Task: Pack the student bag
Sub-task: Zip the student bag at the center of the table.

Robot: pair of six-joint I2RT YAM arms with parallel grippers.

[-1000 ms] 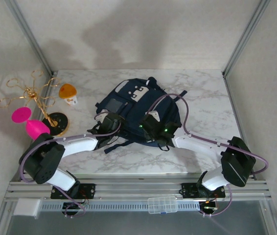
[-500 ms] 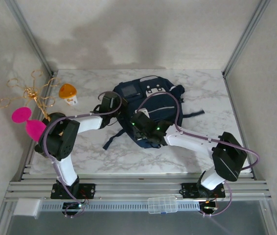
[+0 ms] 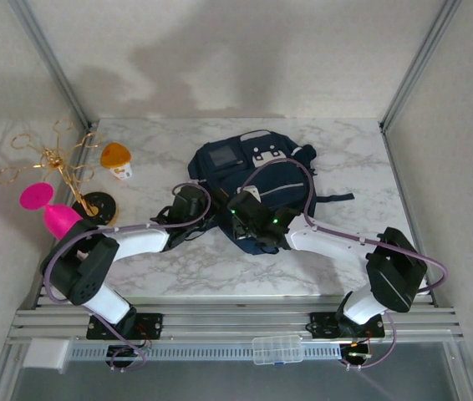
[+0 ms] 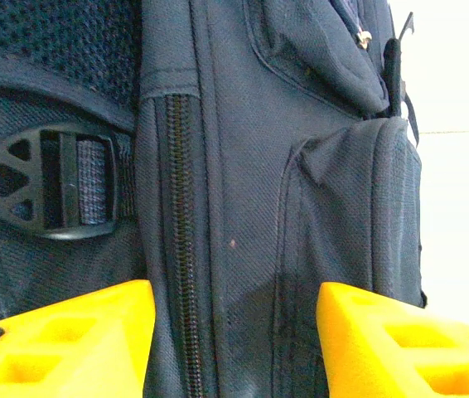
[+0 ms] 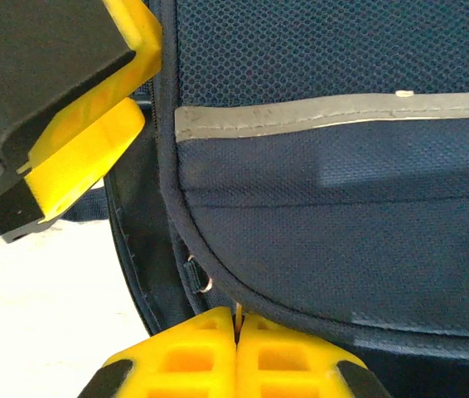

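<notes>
Navy fabric of the student bag (image 3: 257,180), judged soft and light, is best pinched at seams: it is straddled by the parted left gripper (image 4: 234,336), and the right gripper (image 5: 237,348) is closed tight at its edge.

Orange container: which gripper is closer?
Left. The left gripper is at the student bag's left edge, right of the orange container; right gripper is farther right, at the bag's near edge.

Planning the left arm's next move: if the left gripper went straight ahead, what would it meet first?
The student bag: its navy side fabric and zipper sit straight ahead of the open left gripper, seemingly very close.
</notes>
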